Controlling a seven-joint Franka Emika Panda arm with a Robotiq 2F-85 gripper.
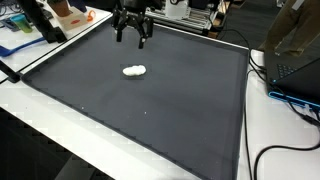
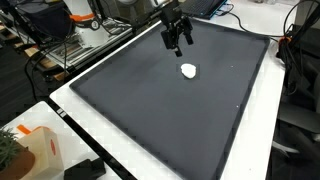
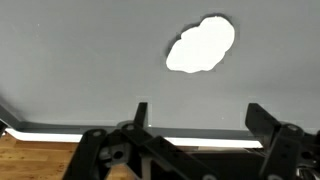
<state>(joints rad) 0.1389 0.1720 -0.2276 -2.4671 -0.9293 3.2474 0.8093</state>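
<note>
Overhead, the gripper (image 1: 133, 39) hangs with its jaws wide apart and empty above the dark mat (image 1: 150, 110), near a small white lump (image 1: 134, 71).

Both exterior views look down slantwise on the dark mat (image 1: 150, 110), which the wrist view sees close up.

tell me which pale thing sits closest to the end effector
The small white lump, the only thing lying on the dark mat, near the open end effector. The orange-and-white item sits off the mat, far away.
</note>
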